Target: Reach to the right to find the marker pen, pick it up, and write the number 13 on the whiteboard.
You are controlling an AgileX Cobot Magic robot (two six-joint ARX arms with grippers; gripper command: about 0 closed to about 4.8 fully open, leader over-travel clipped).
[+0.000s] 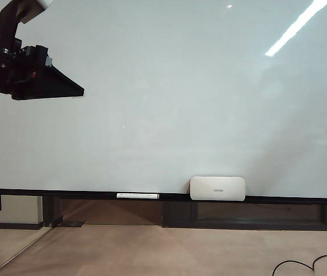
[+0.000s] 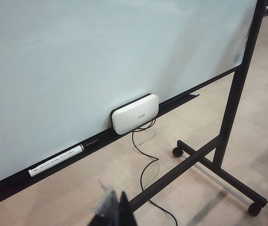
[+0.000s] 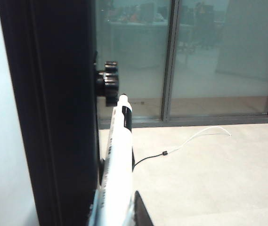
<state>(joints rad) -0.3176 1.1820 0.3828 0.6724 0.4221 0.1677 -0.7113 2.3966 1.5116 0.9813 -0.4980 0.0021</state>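
Note:
The whiteboard (image 1: pixel 169 103) fills the exterior view, glossy, with a black bottom ledge. The number 13 is not in view on it. In the right wrist view the marker pen (image 3: pixel 119 155), white with a black band near its end, runs out from between the jaws of my right gripper (image 3: pixel 117 209), which is shut on its barrel beside the board's black side frame (image 3: pixel 53 117). The right gripper does not show in the exterior view. My left gripper (image 1: pixel 74 90) hangs shut and empty in front of the board's upper left; it also shows low in its own wrist view (image 2: pixel 117 207).
Another thin white pen with a black end (image 1: pixel 137 195) lies on the ledge, and a white rounded box (image 1: pixel 218 188) stands to its right. A black knob (image 3: pixel 108 89) sticks out of the side frame. Cables (image 2: pixel 145 160) trail on the floor by the stand's wheeled foot (image 2: pixel 218 169).

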